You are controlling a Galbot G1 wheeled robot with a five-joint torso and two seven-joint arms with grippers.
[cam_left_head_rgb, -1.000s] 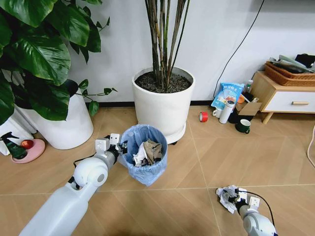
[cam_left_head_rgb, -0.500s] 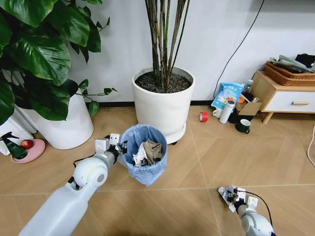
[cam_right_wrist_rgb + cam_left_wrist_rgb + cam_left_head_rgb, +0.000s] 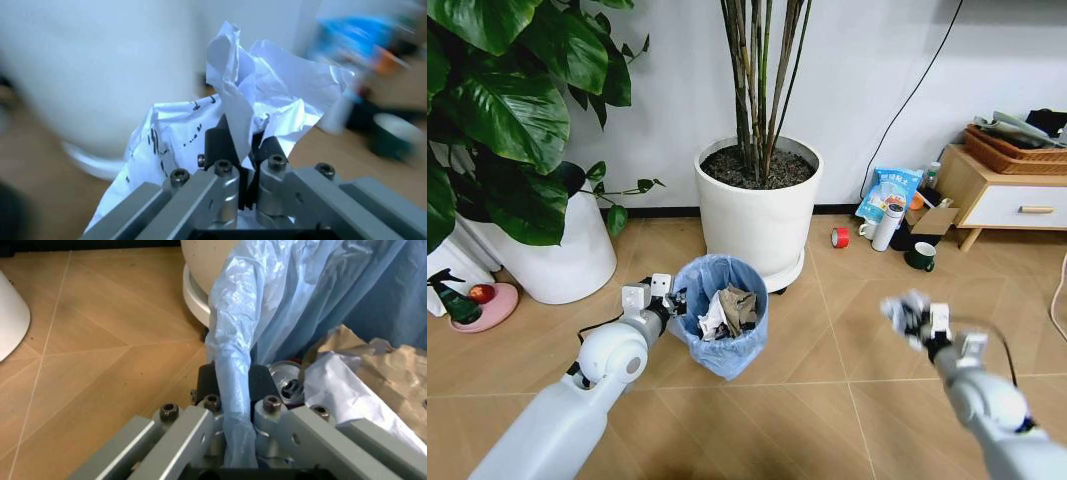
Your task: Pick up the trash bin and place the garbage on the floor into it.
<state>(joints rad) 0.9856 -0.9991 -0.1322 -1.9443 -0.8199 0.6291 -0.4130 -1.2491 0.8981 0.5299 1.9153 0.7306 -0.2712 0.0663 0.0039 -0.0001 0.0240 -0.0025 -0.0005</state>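
Right gripper (image 3: 914, 318): raised off the floor, out to the right of the bin, its fingers (image 3: 220, 142) pinched tight on a wad of crumpled white paper (image 3: 267, 95). In the head view the paper sits at the very tip of the arm, clear of the planks.
Left gripper (image 3: 670, 297): clamped on the near-left rim of the trash bin (image 3: 721, 340); from its wrist you can see the two fingers (image 3: 261, 385) closed with a fold of the light-blue bag (image 3: 233, 370) squeezed between them.
Trash bin: standing just in front of the big white plant pot (image 3: 757, 215), close beside its saucer. Inside lie brown paper, white paper and a crushed can (image 3: 288, 382).
Floor (image 3: 827, 400): tan chevron planks, bare between the two arms.
Around the room: a second white pot (image 3: 567, 255) with broad green leaves at the left, a pink dish (image 3: 489, 305) beside it; at the right wall a roll of red tape (image 3: 840, 237), a white bottle (image 3: 888, 227), a dark mug (image 3: 921, 257) and a low wooden cabinet (image 3: 1007, 195).
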